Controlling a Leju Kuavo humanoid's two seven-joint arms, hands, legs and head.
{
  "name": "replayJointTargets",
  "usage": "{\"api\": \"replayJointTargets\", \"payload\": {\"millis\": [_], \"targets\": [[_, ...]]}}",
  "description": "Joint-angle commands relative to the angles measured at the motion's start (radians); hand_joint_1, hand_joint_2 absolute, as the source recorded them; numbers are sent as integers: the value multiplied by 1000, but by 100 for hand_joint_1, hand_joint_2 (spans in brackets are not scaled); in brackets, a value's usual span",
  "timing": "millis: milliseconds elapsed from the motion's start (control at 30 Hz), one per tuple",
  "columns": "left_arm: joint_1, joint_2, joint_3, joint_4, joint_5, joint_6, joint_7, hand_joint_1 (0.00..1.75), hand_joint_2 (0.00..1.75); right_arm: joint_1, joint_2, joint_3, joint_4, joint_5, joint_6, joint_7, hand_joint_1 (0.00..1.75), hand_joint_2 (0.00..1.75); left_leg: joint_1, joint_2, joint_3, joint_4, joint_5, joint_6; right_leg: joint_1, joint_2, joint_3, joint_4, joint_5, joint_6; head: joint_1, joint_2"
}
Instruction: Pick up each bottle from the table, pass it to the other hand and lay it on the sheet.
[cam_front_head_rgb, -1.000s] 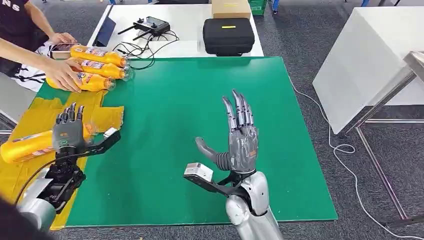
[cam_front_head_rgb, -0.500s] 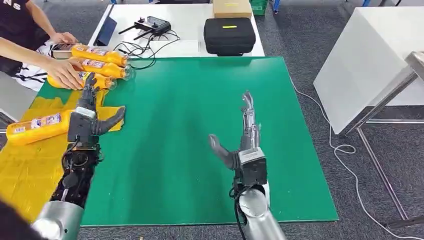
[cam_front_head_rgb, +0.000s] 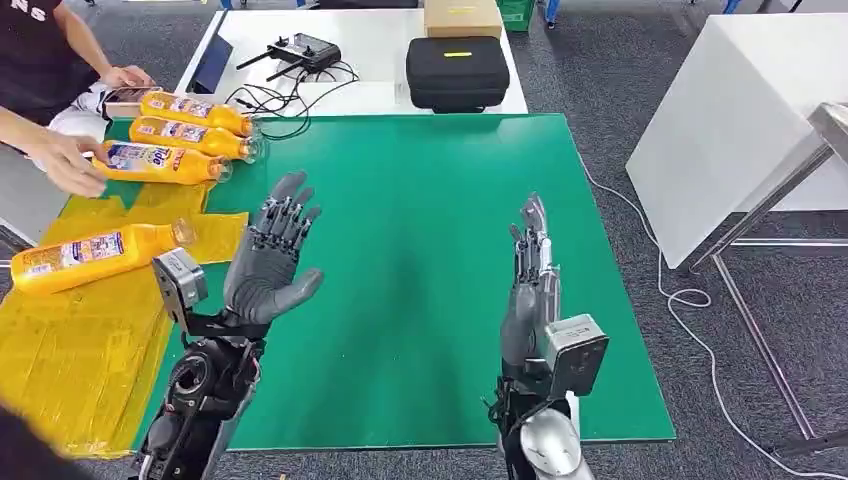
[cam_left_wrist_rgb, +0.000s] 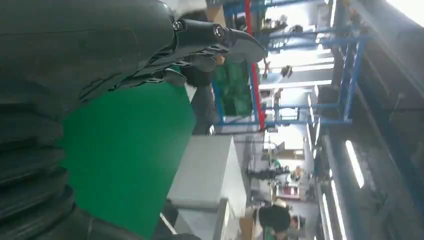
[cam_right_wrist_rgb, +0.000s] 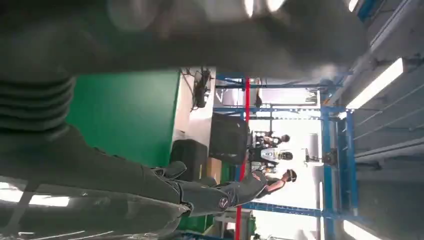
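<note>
A green mat (cam_front_head_rgb: 400, 200) covers the table beneath both raised hands, with grey carpet around it. The left hand (cam_front_head_rgb: 270, 262) is spread wide, holding nothing; the right hand (cam_front_head_rgb: 530, 285) stands edge-on, fingers straight, also holding nothing. Left of the left hand, one orange bottle (cam_front_head_rgb: 95, 255) lies on the yellow sheet (cam_front_head_rgb: 70, 350); three more bottles (cam_front_head_rgb: 175, 135) lie beyond it.

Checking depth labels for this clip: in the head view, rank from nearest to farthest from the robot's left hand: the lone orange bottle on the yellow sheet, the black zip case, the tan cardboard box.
From the left hand:
1. Lone orange bottle, beside it on the yellow sheet.
2. Black zip case, on the white table beyond the green mat.
3. Tan cardboard box, behind the case at the far edge.
</note>
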Motion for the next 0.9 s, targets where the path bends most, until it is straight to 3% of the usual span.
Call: {"api": "replayJointTargets", "payload": {"millis": [33, 267, 900], "targets": [[-14, -26, -57, 15, 3, 39, 67, 0, 175, 30, -45, -7, -16, -20, -8, 88, 0, 0, 0, -2, 6, -2, -2, 1, 0, -4, 7, -1, -3, 1, 0, 0], [0, -36, -50, 17, -33, 103, 77, 0, 175, 40, -36, -30, -13, 13, -14, 126, 0, 0, 0, -1, 4, -1, -1, 0, 0, -3, 5, -1, -2, 1, 0, 0], [-31, -71, -24, 43, -33, 85, 100, 0, 175, 31, -25, -44, -41, 115, 11, 143, 0, 0, 0, 0, 3, -1, -1, 0, 0, -2, 3, -1, -1, 0, 0, 0]]}}
